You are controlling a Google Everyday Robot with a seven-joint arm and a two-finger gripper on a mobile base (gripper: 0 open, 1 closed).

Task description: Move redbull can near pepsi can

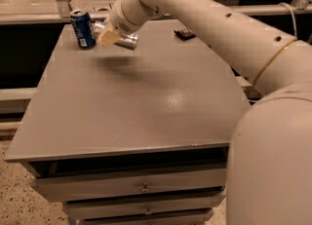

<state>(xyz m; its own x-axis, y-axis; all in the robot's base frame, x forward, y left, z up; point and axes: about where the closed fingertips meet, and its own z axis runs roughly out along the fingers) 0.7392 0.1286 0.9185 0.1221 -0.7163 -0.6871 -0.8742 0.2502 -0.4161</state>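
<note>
The pepsi can [83,28] is dark blue with a silver top and stands upright at the table's far left corner. The redbull can [126,40] is slim and silver and lies sideways in the air just right of the pepsi can, a little above the tabletop. My gripper [110,37] is shut on the redbull can, its tan fingertips [108,38] across the can's middle. The white arm reaches in from the right and hides part of the can.
The grey table [136,102] has drawers below its front edge. A small dark flat object [185,34] lies at the far right of the top. A metal rail and glass panels run behind the table.
</note>
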